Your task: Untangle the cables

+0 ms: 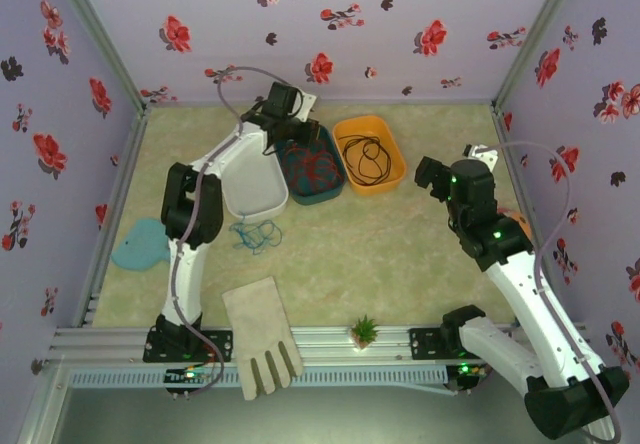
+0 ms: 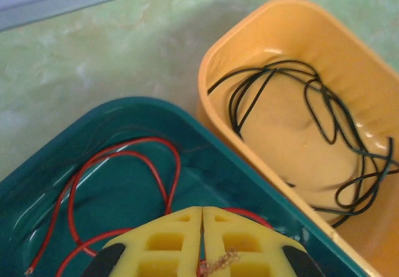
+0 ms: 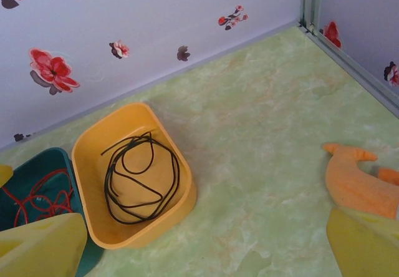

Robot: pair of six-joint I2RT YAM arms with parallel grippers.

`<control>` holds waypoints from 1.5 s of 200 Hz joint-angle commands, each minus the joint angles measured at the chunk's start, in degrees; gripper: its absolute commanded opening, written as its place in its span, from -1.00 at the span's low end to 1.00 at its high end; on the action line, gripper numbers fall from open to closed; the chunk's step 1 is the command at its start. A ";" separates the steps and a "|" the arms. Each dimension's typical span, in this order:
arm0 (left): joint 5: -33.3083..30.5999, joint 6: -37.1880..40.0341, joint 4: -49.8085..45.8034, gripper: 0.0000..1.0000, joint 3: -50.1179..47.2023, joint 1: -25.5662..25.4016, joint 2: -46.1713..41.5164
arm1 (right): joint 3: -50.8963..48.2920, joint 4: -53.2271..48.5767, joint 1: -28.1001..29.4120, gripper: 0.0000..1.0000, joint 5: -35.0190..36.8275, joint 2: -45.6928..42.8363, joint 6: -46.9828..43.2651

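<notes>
- My left gripper [image 2: 202, 246]: the two yellow fingers are pressed together over the teal bin [image 2: 156, 105]. A short piece of the red cable [image 2: 176, 168] sits pinched in the seam between them.
- Red cable: loose loops lying on the floor of the teal bin, with strands coming out on both sides of my closed fingers.
- Black cable [image 2: 310, 116]: coiled by itself inside the orange bin [image 2: 349, 58], which stands just beside the teal bin, their walls touching.
- Blue cable [image 1: 257, 234]: a small tangle on the bare table [image 1: 400, 254], just in front of the white bin [image 1: 255, 179] and outside all three bins.
- My right gripper [image 3: 202, 252]: fingers spread wide apart, holding nothing, raised above the table to the right of the orange bin.
- Orange plush toy [image 3: 358, 186]: lying on the table near my right finger.
</notes>
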 commanded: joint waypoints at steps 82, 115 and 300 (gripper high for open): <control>-3.32 2.20 -12.36 -0.33 9.69 -0.31 5.93 | -0.94 -0.05 -0.40 0.99 -0.03 -2.19 0.66; -3.32 1.85 -12.68 -0.16 10.74 -0.36 5.76 | -1.12 -0.15 -0.37 0.99 0.46 -2.13 0.32; -15.44 -5.23 -5.50 0.99 -27.18 -0.33 -35.67 | 0.88 -3.26 -0.18 0.98 0.92 0.50 -0.01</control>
